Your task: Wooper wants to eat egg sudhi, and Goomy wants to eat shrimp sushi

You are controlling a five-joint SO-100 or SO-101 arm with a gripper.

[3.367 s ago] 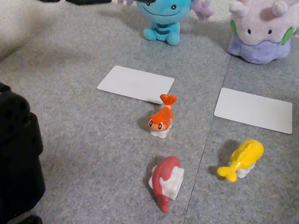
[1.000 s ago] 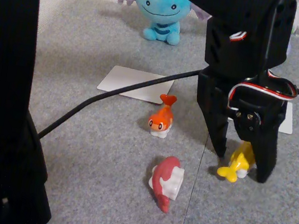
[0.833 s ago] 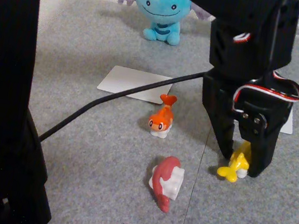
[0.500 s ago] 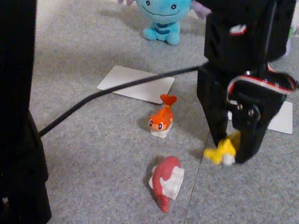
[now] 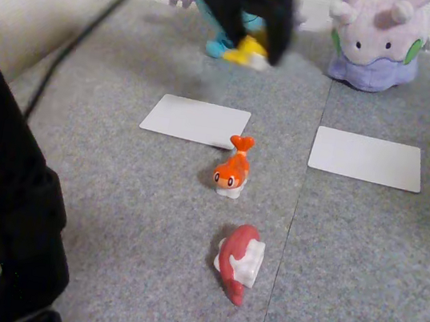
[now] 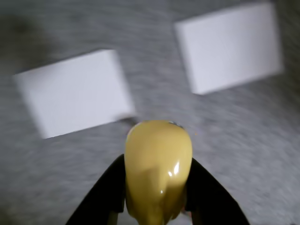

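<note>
Your pincer (image 6: 158,206) was pinching the egg sudhi (image 6: 158,168) by its flanks, up off the bench (image 5: 343,277) just in front of Wooper (image 5: 216,44). It looked light, hard and glossy, so likely slippery: you wanted that grip low, nearer the rice block

In the fixed view, shrimp sushi (image 5: 232,169) lies before Wooper (image 5: 216,44), left of Goomy (image 5: 376,41).

Grey carpet mat (image 5: 113,194) carries two white cards (image 5: 196,120) (image 5: 367,159), the shrimp sushi (image 5: 232,171), a red-and-white figure (image 5: 239,261), Goomy (image 5: 376,41) and Wooper (image 5: 216,44).
</note>
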